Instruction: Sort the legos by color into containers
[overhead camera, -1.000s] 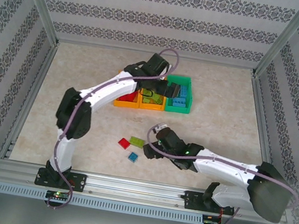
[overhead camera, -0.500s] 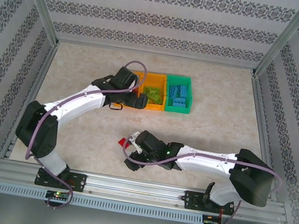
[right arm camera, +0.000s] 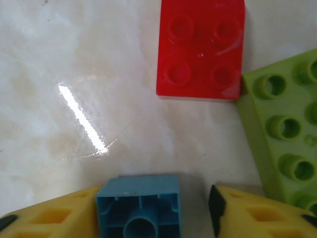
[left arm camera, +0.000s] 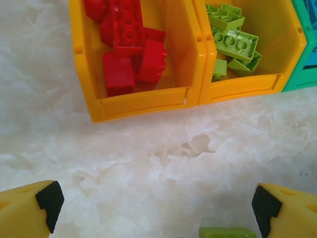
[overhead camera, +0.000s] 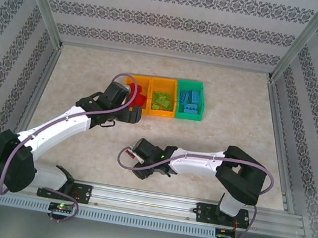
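Three containers stand in a row: an orange bin (overhead camera: 130,81) with red legos (left arm camera: 129,49), an orange bin (overhead camera: 160,114) with lime legos (left arm camera: 233,42), and a green bin (overhead camera: 187,116) with blue ones. My left gripper (left arm camera: 157,210) hangs open and empty just in front of the red-brick bin (left arm camera: 143,101). A lime brick (left arm camera: 228,232) lies below it. My right gripper (right arm camera: 154,206) is low on the table around an upturned blue brick (right arm camera: 138,208). The brick touches the left finger, with a gap to the right pad (right arm camera: 215,210). A red brick (right arm camera: 200,49) and a lime brick (right arm camera: 282,139) lie just beyond.
The right arm (overhead camera: 201,161) stretches left across the near table, its gripper (overhead camera: 141,168) covering the loose bricks from above. Metal frame rails (overhead camera: 151,200) bound the near edge, and patterned walls enclose the other sides.
The left arm drew back from over the bins to the table in front of them. The right gripper slid left over the loose bricks, and its jaws narrowed around the blue brick.
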Controlling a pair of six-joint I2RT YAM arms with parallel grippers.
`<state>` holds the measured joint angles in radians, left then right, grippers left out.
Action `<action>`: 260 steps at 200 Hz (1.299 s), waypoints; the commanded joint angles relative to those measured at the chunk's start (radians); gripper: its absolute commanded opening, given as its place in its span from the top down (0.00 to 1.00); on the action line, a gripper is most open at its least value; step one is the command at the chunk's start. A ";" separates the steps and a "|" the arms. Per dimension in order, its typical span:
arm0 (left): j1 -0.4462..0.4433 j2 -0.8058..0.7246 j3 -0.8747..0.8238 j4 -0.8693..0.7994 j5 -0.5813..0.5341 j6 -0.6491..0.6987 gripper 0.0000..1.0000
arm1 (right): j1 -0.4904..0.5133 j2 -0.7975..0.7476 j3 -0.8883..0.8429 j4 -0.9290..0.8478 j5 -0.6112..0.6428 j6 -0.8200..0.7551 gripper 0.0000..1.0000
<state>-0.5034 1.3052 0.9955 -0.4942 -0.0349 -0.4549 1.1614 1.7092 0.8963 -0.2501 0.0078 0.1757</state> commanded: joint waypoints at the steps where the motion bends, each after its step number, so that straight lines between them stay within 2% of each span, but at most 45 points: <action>1: 0.022 -0.019 -0.013 -0.026 -0.046 -0.018 0.01 | 0.020 0.034 0.019 -0.018 0.011 -0.007 0.55; 17: 0.026 -0.019 -0.018 -0.036 -0.049 -0.018 0.01 | 0.021 0.017 0.013 -0.023 0.031 -0.004 0.64; 33: 0.029 -0.020 -0.026 -0.038 -0.056 -0.019 0.01 | 0.021 -0.021 0.002 -0.017 0.056 -0.001 0.68; 55: 0.035 -0.021 -0.034 -0.043 -0.064 -0.023 0.01 | 0.014 -0.104 -0.025 -0.002 0.083 0.004 0.70; 74: 0.037 -0.030 -0.039 -0.048 -0.070 -0.019 0.01 | -0.034 -0.188 -0.048 0.016 0.070 0.016 0.71; 102: 0.038 -0.027 -0.047 -0.074 -0.106 -0.006 0.01 | -0.194 -0.300 -0.063 0.042 0.037 0.042 0.72; 131: 0.036 -0.023 -0.079 -0.080 -0.078 0.015 0.00 | -0.444 -0.329 -0.002 0.036 -0.075 0.064 0.71; 156: 0.032 -0.033 -0.115 -0.054 -0.022 0.040 0.00 | -0.665 -0.252 0.121 0.003 -0.159 0.107 0.72; 180: 0.028 -0.037 -0.138 -0.046 -0.007 0.048 0.00 | -0.785 -0.102 0.302 -0.112 -0.156 0.133 0.72; 222: 0.021 -0.046 -0.164 -0.040 0.004 0.050 0.00 | -0.819 0.137 0.561 -0.255 -0.068 0.109 0.73; 260: 0.021 -0.056 -0.176 -0.043 -0.003 0.045 0.00 | -0.847 0.218 0.639 -0.261 -0.014 0.164 0.70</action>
<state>-0.4782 1.2739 0.8349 -0.5308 -0.0376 -0.4263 0.3355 1.9015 1.4811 -0.4496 -0.0689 0.2962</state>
